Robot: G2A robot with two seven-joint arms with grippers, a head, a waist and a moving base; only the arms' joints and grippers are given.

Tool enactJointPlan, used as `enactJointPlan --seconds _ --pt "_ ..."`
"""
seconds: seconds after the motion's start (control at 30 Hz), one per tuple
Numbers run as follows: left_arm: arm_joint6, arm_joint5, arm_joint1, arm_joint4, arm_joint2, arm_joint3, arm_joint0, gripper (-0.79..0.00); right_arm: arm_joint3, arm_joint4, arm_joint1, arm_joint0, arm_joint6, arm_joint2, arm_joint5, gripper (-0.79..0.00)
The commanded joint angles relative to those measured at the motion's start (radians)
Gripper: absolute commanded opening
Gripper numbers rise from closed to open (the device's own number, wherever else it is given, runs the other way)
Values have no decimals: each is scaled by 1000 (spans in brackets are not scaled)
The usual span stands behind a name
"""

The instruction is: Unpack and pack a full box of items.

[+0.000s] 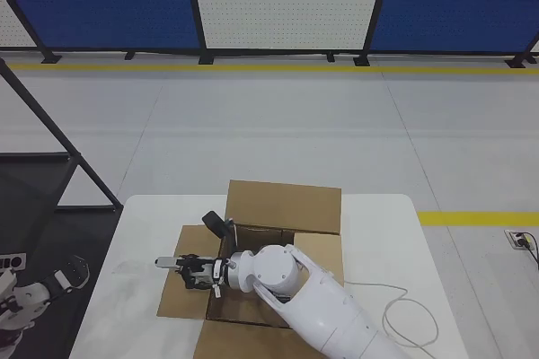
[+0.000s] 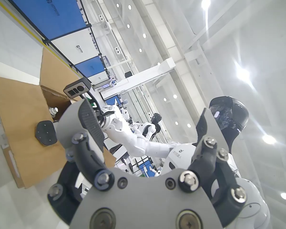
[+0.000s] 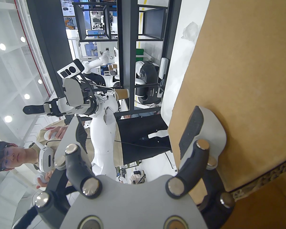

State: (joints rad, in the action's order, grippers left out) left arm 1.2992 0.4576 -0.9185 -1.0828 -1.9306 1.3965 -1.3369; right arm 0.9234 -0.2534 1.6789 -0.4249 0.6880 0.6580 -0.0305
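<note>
**Right pincer** (image 3: 135,115): jaws spread wide, nothing between them. One of its fingers (image 3: 193,129) lies over a brown flap of the cardboard box (image 3: 240,72); whether the two touch cannot be told. From above, this pincer (image 1: 169,263) sits over the box's left flap. The open well of the box (image 1: 283,208) lies just behind the fingertips, beneath the wrist. A small capped item (image 2: 53,110) stands inside the box wall, near this pincer. The box rests on a white table (image 1: 139,224). Beyond the fingertips, a piece of crumpled clear wrap (image 3: 190,30) lies on the tabletop. On the far side of the box from the pincer, a white cable (image 1: 404,314) curls across the table.

**Left pincer** (image 2: 145,110): jaws likewise apart and empty. From above it (image 1: 67,274) hangs well apart from the right pincer, outside the table's left edge.
</note>
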Motion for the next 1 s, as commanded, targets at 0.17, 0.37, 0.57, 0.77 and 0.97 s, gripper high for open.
enactJointPlan --seconds 0.17,0.37,0.57,0.77,0.97 --pt "1 -4 -4 10 1 7 -3 0 84 41 -26 -35 18 66 36 0" --pt "-1 -11 -8 28 6 23 -6 0 217 100 -63 -105 17 150 34 0" --pt "-5 -16 -11 38 8 39 -10 0 315 138 -94 -174 27 229 9 0" --pt "-7 -20 -14 47 8 45 -11 0 371 142 -110 -217 56 270 4 0" --pt "-7 -23 -16 50 5 46 -9 0 392 121 -115 -236 90 285 8 0"
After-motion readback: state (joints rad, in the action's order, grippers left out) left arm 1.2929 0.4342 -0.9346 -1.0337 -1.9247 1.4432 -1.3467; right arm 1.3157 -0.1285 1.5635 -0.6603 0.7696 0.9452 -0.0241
